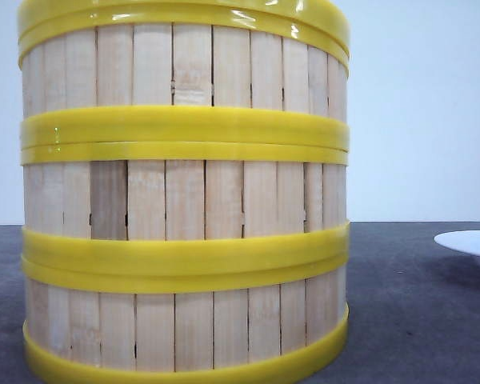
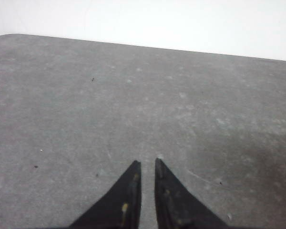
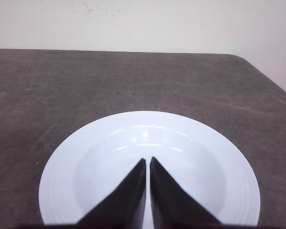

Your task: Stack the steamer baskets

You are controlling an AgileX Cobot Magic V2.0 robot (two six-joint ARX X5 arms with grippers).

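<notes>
Steamer baskets (image 1: 184,200) stacked, left gripper (image 2: 147,164) closed, right gripper (image 3: 148,161) closed

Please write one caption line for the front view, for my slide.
Three steamer baskets stand stacked on the dark table, with a white plate at right.

A dark grey table (image 1: 416,320) with a mottled, lightly scuffed matte surface fills the lower part of every view. Behind it stands a plain, pale off-white wall (image 1: 424,112), unmarked in the front view. The table's far corners are rounded. The lighting is soft and even, casting only faint shadows.
</notes>
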